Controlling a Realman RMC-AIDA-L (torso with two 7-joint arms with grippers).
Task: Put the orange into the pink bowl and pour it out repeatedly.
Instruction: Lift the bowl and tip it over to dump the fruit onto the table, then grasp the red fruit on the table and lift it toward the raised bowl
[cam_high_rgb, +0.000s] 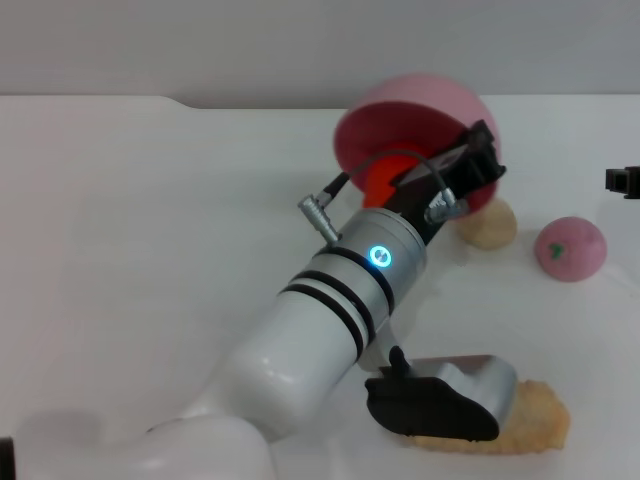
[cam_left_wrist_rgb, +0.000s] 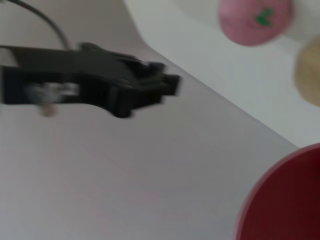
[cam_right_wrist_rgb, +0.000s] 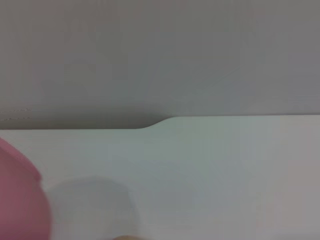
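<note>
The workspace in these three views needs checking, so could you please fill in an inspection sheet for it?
Surface: white table, no spills seen.
Job's things: pink bowl lifted and tipped on its side, opening facing the robot; orange-red object partly visible inside it.
Clutter: beige lump below the bowl; pink ball to its right; flat beige piece under a grey and black object at the near edge.
Grippers: left gripper at the bowl's rim; right gripper at the right edge, idle.
Cables: dark cable looping along the left wrist.
Surroundings: plain grey wall.
</note>
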